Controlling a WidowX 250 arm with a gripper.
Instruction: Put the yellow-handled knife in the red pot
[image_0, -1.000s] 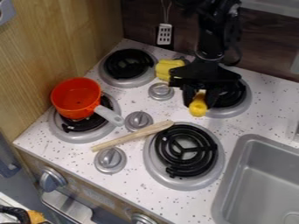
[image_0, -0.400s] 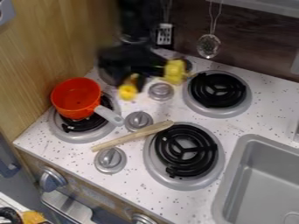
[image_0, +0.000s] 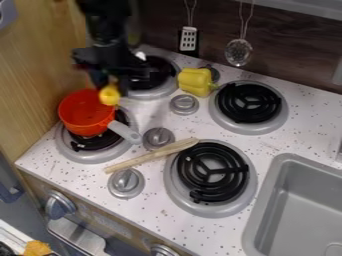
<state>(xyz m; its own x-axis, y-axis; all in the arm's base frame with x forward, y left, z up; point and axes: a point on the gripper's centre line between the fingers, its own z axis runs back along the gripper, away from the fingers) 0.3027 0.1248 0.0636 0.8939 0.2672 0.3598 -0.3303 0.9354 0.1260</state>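
Observation:
The black gripper (image_0: 112, 85) hangs at the upper left, just above the back right rim of the red pot. It is shut on the yellow-handled knife (image_0: 109, 95), whose round yellow end hangs down in front of the pot's upper right edge in the view. Most of the knife is hidden by the gripper. The red pot (image_0: 77, 112) sits on the left front burner, its grey handle angled toward the lower right.
A yellow pepper-like toy (image_0: 195, 82) lies behind the knobs. A wooden stick (image_0: 150, 156) lies across the stove's middle. The sink (image_0: 294, 200) is at lower right, and a wooden wall (image_0: 40, 60) rises beside the pot.
From above the back right burner, the gripper has moved left to the red pot, carrying the yellow-handled knife. The pot has stayed in place.

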